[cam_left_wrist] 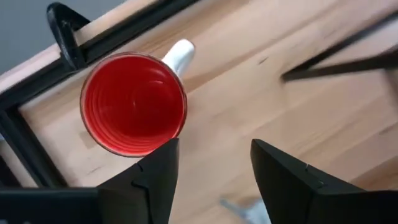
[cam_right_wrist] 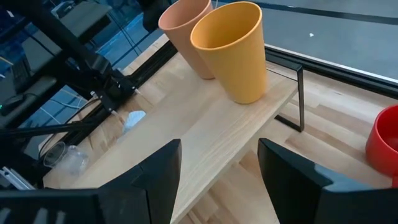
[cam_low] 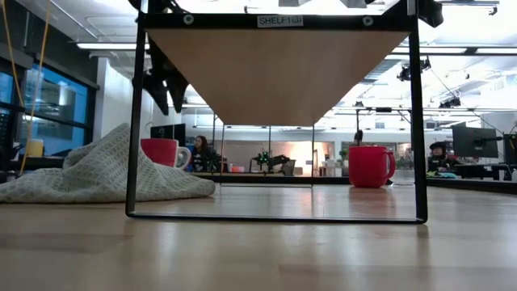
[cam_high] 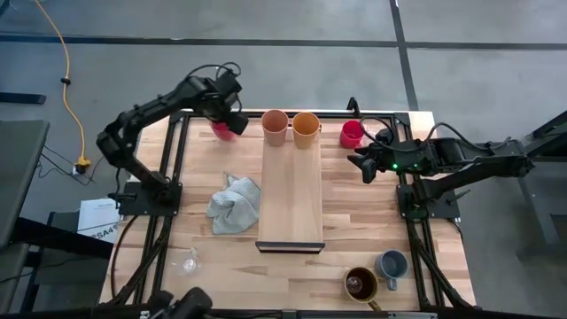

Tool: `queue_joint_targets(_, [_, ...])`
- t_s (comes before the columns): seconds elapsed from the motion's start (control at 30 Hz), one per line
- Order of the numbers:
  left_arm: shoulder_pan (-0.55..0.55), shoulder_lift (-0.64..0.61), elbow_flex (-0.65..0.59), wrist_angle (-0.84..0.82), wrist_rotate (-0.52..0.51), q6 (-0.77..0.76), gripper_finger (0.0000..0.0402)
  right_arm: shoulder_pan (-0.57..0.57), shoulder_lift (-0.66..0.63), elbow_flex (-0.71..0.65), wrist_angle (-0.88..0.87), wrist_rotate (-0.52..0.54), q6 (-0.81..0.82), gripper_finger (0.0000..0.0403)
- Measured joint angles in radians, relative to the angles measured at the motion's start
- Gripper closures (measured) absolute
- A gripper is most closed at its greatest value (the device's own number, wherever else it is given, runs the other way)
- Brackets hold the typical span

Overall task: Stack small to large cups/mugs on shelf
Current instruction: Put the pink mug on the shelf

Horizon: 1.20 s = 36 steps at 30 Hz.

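The shelf [cam_high: 291, 190] stands mid-table on a dark frame. A peach cup [cam_high: 275, 127] and an orange cup [cam_high: 306, 128] stand upright side by side on its far end. A red mug with a white handle [cam_left_wrist: 134, 102] stands on the table left of the shelf, at the far edge. My left gripper [cam_left_wrist: 214, 177] hovers open above it, pointing down, just to the side of its rim. Another red mug [cam_high: 352, 134] stands right of the shelf. My right gripper [cam_high: 361, 166] waits open near that mug, facing the two cups [cam_right_wrist: 230, 50].
A grey cloth [cam_high: 235, 204] lies crumpled left of the shelf. A clear glass [cam_high: 189, 261] lies near the front left. A brown mug [cam_high: 361, 283] and a blue-grey mug [cam_high: 392, 264] stand at the front right. Most of the shelf board is bare.
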Motion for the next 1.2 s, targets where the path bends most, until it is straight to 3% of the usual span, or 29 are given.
queue_joint_targets(0.33, [0.001,0.109,0.000,-0.006,-0.073,0.123,0.0196,0.000,0.000,0.000,0.000,-0.007,-0.014,0.0199])
queue_joint_targets(0.6, [0.000,0.180,0.000,-0.002,-0.056,0.152,0.0196,0.000,0.000,0.000,0.000,-0.007,-0.035,0.0199])
queue_joint_targets(1.2, [0.000,0.295,0.001,-0.026,-0.128,0.146,0.0197,0.000,0.000,0.000,0.001,-0.008,-0.024,0.0199])
